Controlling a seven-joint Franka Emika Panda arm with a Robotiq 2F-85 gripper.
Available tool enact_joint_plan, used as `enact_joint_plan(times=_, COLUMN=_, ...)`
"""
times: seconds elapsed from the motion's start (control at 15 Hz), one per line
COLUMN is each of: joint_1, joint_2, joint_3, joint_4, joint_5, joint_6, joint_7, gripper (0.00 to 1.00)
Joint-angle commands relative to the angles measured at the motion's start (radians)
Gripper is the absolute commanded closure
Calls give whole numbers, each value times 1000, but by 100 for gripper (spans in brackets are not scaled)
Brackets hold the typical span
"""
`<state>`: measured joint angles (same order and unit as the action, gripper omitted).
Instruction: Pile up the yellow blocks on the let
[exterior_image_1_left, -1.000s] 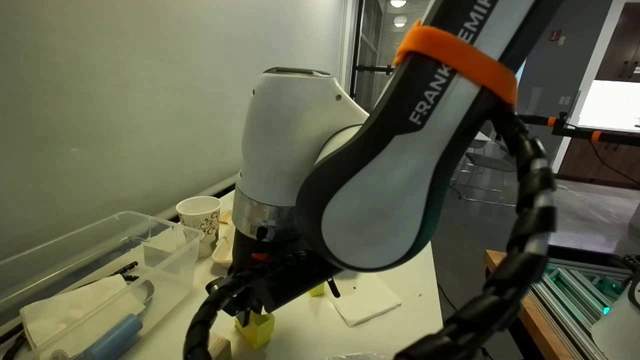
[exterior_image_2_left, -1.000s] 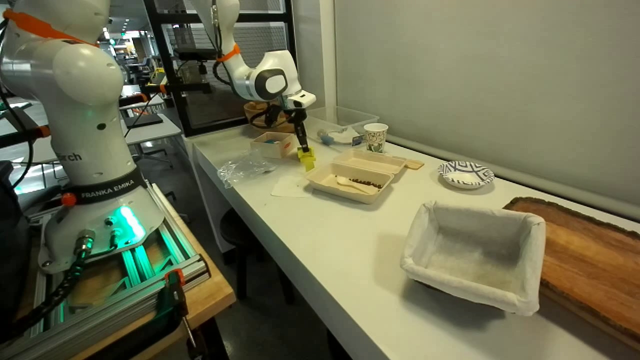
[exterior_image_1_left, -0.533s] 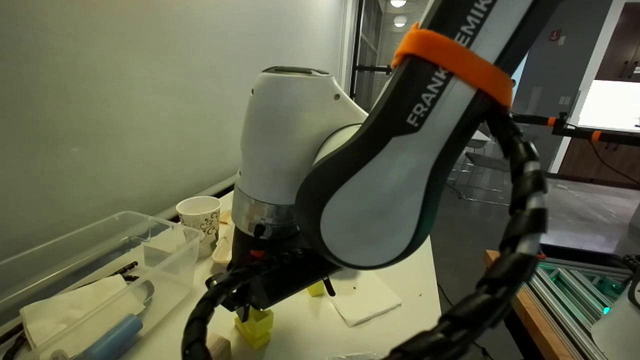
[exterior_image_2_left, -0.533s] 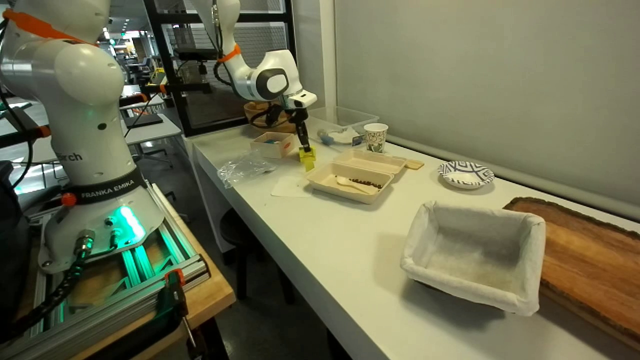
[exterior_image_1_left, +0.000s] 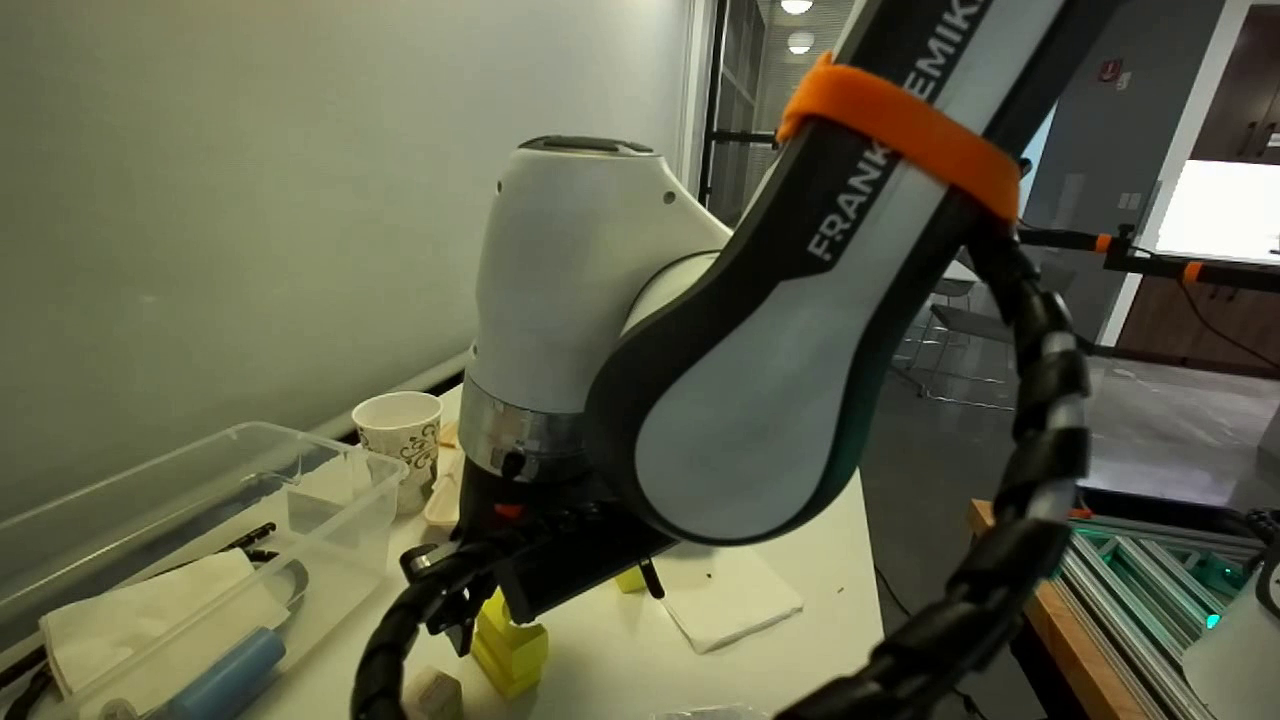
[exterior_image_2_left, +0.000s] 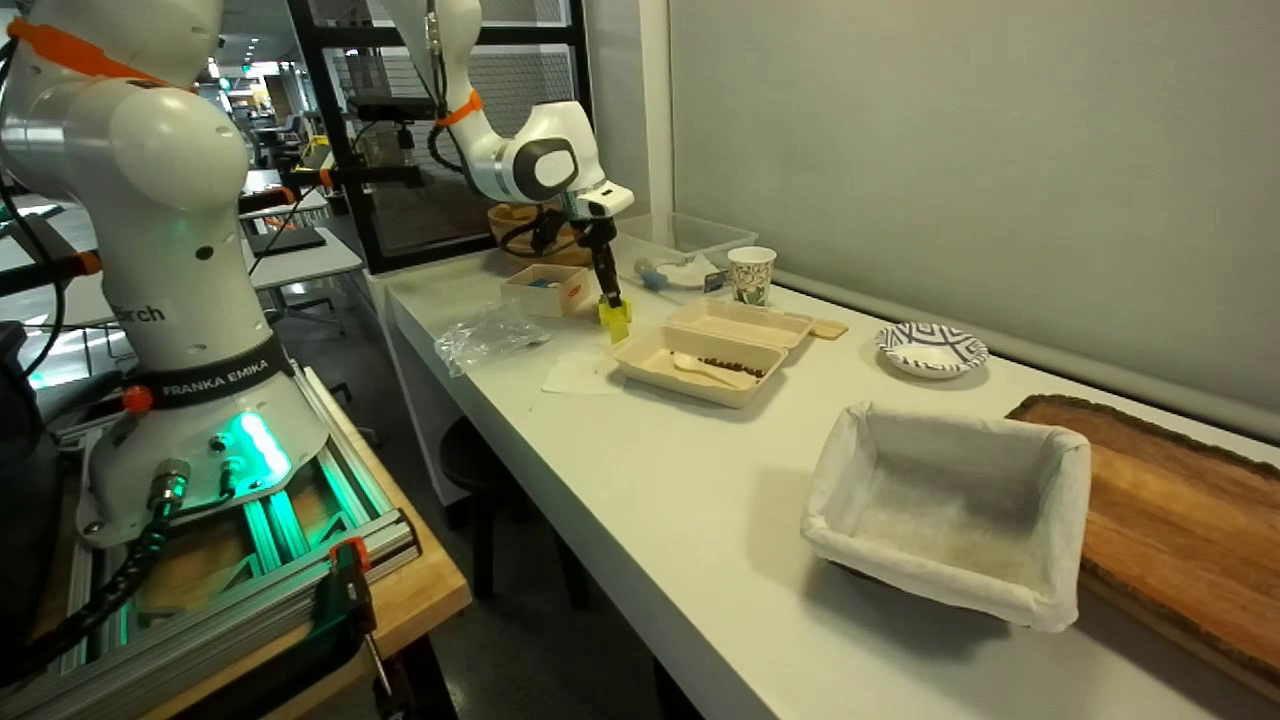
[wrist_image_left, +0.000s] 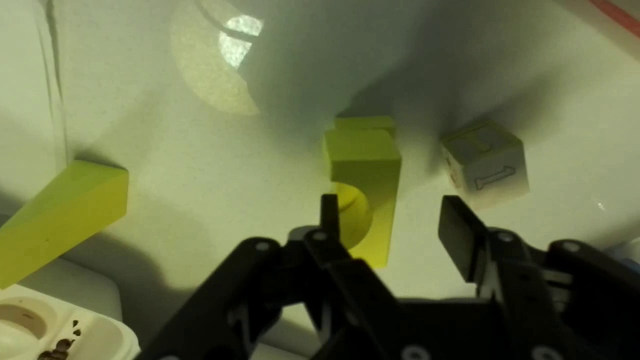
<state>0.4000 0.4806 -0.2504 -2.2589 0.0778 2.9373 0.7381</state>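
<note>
Two yellow blocks stand stacked; the upper one, with a rounded notch, shows in the wrist view, with an edge of the lower block behind it. The stack also shows in both exterior views. A yellow wedge-shaped block lies apart at left in the wrist view and partly behind the arm in an exterior view. My gripper is open and empty at the stack, pointing down. Its left finger overlaps the notched block in the wrist view; I cannot tell whether they touch.
A pale tan cube sits close to the right finger. The takeaway tray is near the stack. A napkin, clear bin, paper cup, small box and plastic wrap surround the area.
The gripper has shifted slightly left in an exterior view. Its visible finger has come away from the stack's side, and more of the upper block now shows. The stack stays standing.
</note>
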Motion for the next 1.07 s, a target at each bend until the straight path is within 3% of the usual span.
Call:
enact_joint_plan(times=0.0, joint_1=6, joint_2=-35, joint_3=9, joint_4=-1, joint_5=-11, joint_6=-75, joint_7=28, gripper=13)
enact_joint_plan(times=0.13, joint_1=-1, joint_2=-85, joint_3=16, joint_4=-23, joint_5=-32, joint_6=-148, joint_7=17, gripper=1)
enact_joint_plan(times=0.33, joint_1=-39, joint_2=-192, joint_3=52, joint_4=-63, joint_5=-72, joint_6=-272, joint_7=-13, gripper=0)
enact_joint_plan(times=0.53, joint_1=-24, joint_2=-291, joint_3=-1, joint_4=-101, joint_5=-268, joint_6=-340, joint_7=87, gripper=0)
enact_joint_plan(times=0.8, joint_1=-131, joint_2=-410, joint_3=40, joint_4=-155, joint_5=-435, joint_6=-448, joint_7=150, gripper=0)
enact_joint_plan(times=1.0, joint_1=-226, joint_2=-473, joint_3=95, joint_4=-200, joint_5=-424, joint_6=-551, joint_7=67, gripper=0)
